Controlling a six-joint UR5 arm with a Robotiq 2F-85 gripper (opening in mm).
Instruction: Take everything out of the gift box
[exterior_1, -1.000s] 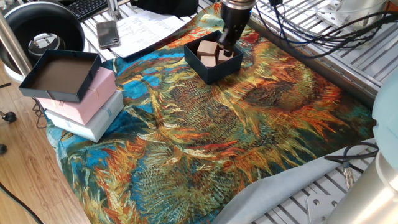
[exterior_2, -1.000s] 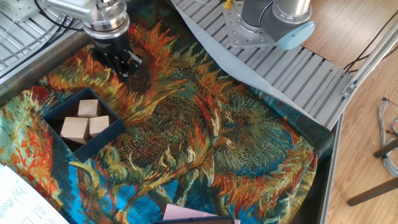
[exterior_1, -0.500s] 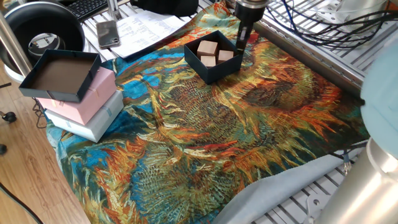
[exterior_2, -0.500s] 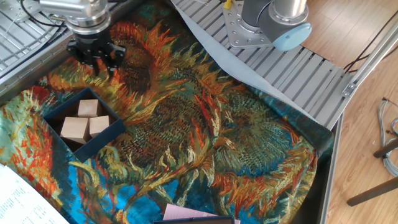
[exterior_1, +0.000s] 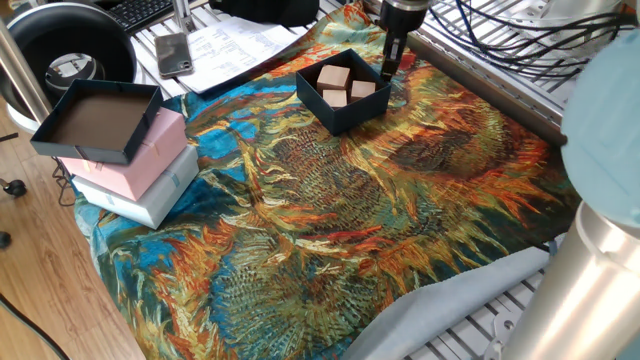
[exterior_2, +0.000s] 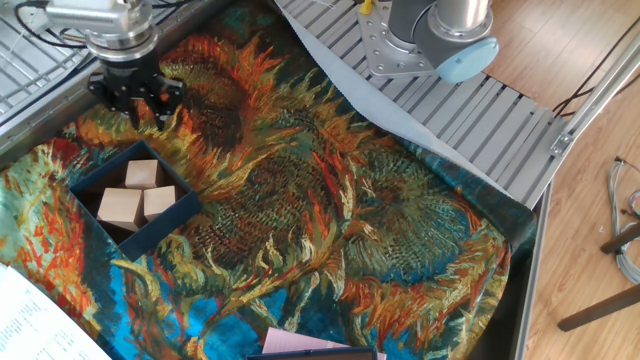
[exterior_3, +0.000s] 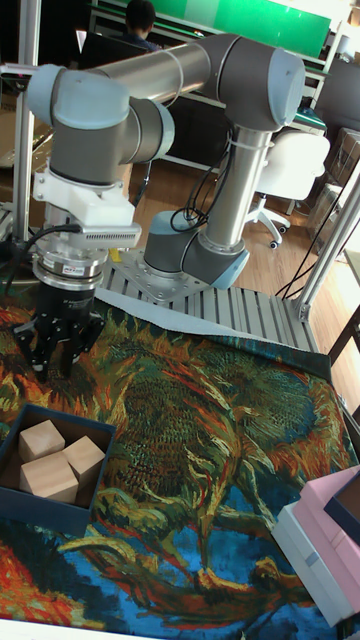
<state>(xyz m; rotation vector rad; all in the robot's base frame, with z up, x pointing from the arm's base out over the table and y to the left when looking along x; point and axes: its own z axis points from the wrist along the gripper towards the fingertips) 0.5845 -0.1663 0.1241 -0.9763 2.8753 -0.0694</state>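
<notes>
The gift box (exterior_1: 365, 112) (exterior_2: 160, 232) (exterior_3: 40, 510) is a small navy box on the sunflower cloth. Three light-brown wooden cubes lie in it: one (exterior_1: 333, 77) (exterior_2: 143, 173) (exterior_3: 41, 440) at the back, a bigger one (exterior_2: 120, 207) (exterior_3: 48, 478), and a third (exterior_1: 362, 89) (exterior_2: 160, 201) (exterior_3: 85, 457). My gripper (exterior_1: 390, 68) (exterior_2: 133, 108) (exterior_3: 55, 362) hangs just beyond the box's far corner, above the cloth. Its fingers are spread open and hold nothing. It does not touch the box.
A larger navy tray (exterior_1: 60, 140) rests on stacked pink (exterior_1: 150, 155) and white boxes at the cloth's left edge. A phone (exterior_1: 173, 53) and papers (exterior_1: 235, 40) lie behind the box. Metal rails with cables (exterior_1: 500, 70) border the cloth; the arm's base (exterior_2: 430, 40) stands beside it.
My gripper has moved over the cloth toward the metal rails, empty. Its fingers have spread open. The three cubes have stayed in place.
</notes>
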